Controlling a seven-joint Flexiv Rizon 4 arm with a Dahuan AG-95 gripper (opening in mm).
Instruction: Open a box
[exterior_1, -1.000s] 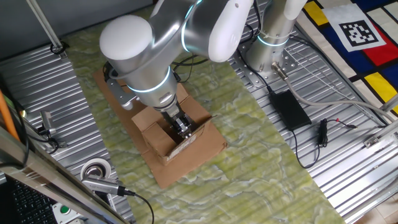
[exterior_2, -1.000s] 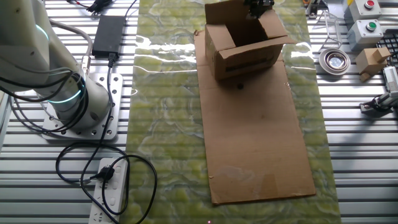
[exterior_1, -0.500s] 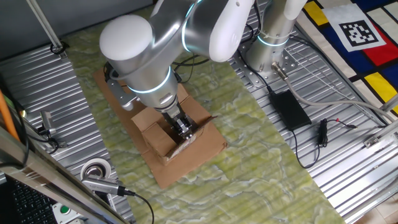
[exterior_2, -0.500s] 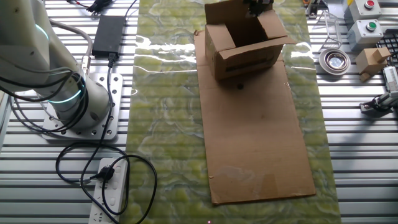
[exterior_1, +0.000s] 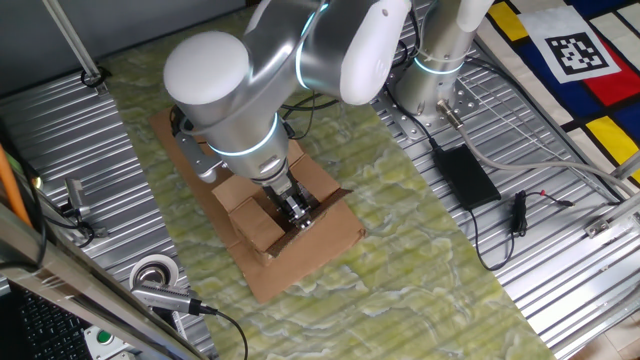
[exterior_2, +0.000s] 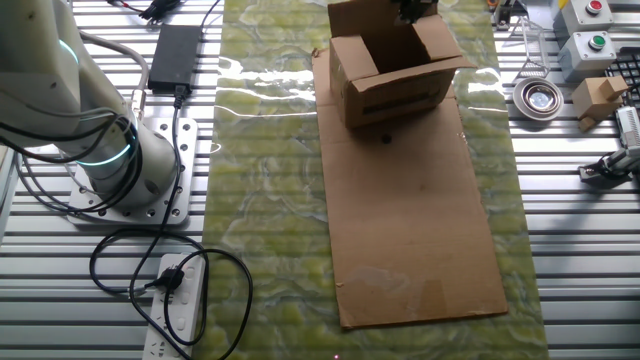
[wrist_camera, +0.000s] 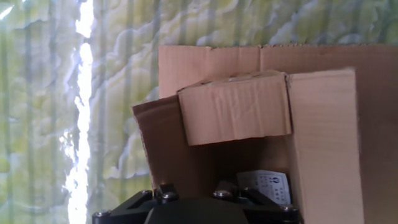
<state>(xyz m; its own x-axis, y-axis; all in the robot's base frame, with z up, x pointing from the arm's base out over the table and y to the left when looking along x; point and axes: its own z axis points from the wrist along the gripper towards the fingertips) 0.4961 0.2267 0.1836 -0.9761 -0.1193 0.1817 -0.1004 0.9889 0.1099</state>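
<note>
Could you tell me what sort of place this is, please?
Probably a robotics lab bench: a ribbed metal table, a silver robot arm base bolted on, and a black-and-white fiducial marker nearby.

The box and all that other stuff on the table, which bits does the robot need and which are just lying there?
Needed:
small brown cardboard box, flaps up
two-finger gripper, at the box

Just lying there:
large flat cardboard sheet under the box
tape roll
black power brick
white power strip

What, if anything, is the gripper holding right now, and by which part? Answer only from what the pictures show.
It cannot be told. The gripper is at the box's far flap, but its fingertips are hidden in every view, so no grip is visible.
</note>
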